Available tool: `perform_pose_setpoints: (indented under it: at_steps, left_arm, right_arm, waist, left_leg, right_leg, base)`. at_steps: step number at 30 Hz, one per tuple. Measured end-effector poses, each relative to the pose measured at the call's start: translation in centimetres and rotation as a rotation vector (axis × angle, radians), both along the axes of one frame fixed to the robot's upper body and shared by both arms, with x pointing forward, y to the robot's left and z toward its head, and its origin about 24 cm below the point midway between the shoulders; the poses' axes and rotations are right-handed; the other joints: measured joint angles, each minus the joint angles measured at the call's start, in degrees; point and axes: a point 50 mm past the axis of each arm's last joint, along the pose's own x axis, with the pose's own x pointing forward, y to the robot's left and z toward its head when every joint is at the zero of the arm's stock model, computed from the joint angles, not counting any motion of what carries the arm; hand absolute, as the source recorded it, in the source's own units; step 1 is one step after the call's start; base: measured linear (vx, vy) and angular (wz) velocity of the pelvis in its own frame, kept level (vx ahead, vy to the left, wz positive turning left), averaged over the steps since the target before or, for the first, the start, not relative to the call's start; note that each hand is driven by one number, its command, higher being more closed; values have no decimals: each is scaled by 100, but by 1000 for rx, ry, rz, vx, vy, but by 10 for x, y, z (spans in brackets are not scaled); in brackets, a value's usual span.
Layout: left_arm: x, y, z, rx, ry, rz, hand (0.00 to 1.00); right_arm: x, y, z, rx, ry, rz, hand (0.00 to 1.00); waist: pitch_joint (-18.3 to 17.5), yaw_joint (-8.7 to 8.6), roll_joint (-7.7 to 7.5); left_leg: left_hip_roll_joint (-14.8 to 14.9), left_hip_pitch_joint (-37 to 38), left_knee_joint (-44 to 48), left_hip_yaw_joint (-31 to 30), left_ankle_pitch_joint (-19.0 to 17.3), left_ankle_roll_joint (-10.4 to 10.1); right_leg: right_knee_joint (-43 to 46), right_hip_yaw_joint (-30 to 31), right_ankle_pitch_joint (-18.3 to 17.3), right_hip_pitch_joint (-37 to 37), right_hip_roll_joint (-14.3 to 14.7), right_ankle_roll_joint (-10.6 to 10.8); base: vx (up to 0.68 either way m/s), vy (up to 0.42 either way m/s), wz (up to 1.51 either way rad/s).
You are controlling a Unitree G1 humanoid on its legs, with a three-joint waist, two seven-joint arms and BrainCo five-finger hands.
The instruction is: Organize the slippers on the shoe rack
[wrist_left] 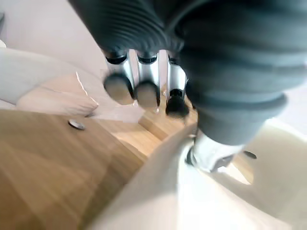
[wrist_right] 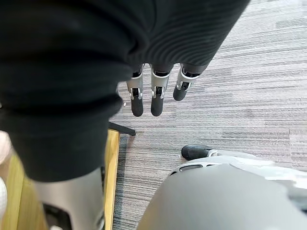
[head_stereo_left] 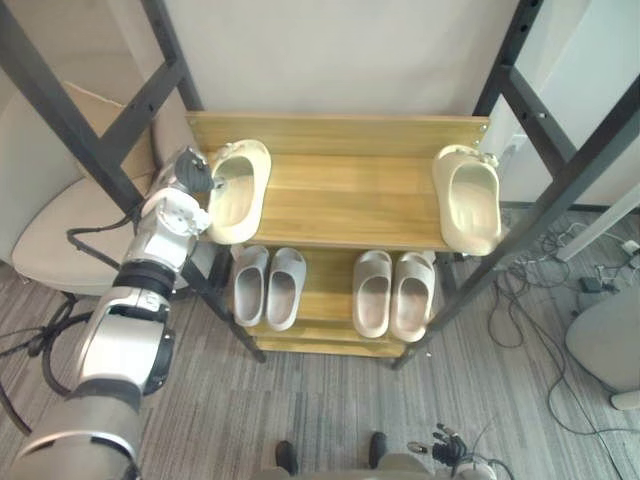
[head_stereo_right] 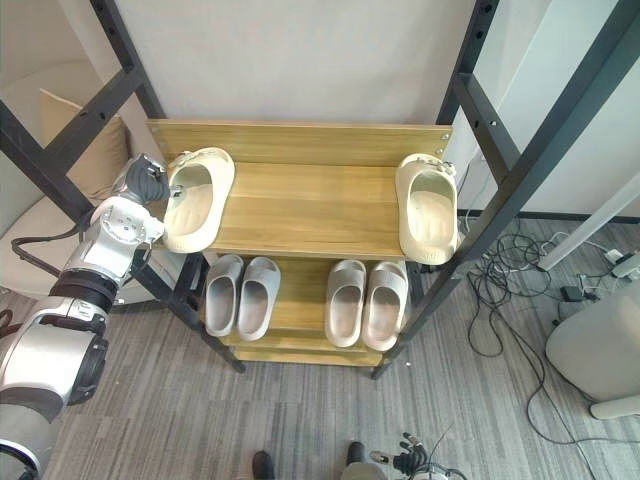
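Two cream slippers lie far apart on the wooden shoe rack's top shelf (head_stereo_left: 340, 190). The left slipper (head_stereo_left: 238, 190) sits at the shelf's left end, partly over the edge. My left hand (head_stereo_left: 188, 178) is at its outer side. In the left wrist view three fingers (wrist_left: 139, 81) hang clear of the rim and the thumb (wrist_left: 211, 155) sits inside the slipper (wrist_left: 225, 201), pinching its wall. The right slipper (head_stereo_left: 470, 200) lies at the shelf's right end, toe towards the wall. My right hand (wrist_right: 152, 93) hangs low over the carpet with straight fingers and nothing in it.
On the lower shelf are a grey pair (head_stereo_left: 268, 285) and a beige pair (head_stereo_left: 392, 293), side by side. Black slanted frame struts (head_stereo_left: 90, 130) flank the rack. A beige chair (head_stereo_left: 50, 235) is at the left. Cables (head_stereo_left: 540, 290) and a grey seat (head_stereo_left: 605, 340) are on the right.
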Motion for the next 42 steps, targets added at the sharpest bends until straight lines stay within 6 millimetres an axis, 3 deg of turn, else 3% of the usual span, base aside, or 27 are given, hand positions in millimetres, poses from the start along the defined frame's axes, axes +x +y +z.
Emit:
perform_pose_setpoints:
  at_steps: [11,23,29,34,42]
  left_arm:
    - [4,-23,-8,-94,-8,-38,100]
    - [11,-91,-13,-189,-7,-198,100]
    - [12,-127,-9,-227,-12,-286,100]
    - [10,-155,-8,-264,-7,-351,100]
    - [7,-170,-13,-303,5,-368,100]
  right_arm:
    - [2,0,0,3,2,-10,0]
    - [8,0,1,-3,-3,-25,0]
    - [12,-3,3,-18,-13,-26,0]
    - [13,-6,4,-16,-24,-63,0]
    - [10,-11,4,-14,-28,-133,0]
  waist:
    - [0,-18,0]
    - [27,-130,47]
    - [92,-193,162]
    - [120,-349,243]
    - [114,-385,346]
  left_leg:
    - [-22,66,0,-12,5,7]
    - [-25,146,-1,35,1,5]
    - [-23,134,0,206,-6,0]
    - [-18,142,0,234,-6,0]
    - [21,170,-1,324,-12,-8]
  right_leg:
    - [-77,-14,46,106,-11,-2]
    - [-88,33,46,172,-12,-2]
    - [-98,201,111,93,-4,-12]
    - [-120,219,131,94,4,-18]
    - [-167,323,168,92,45,-25]
  base:
    - [-15,-4,0]
    - [-9,-5,-2]
    - [-12,-10,-16]
    - [-14,-12,-4]
    - [-39,-18,-6]
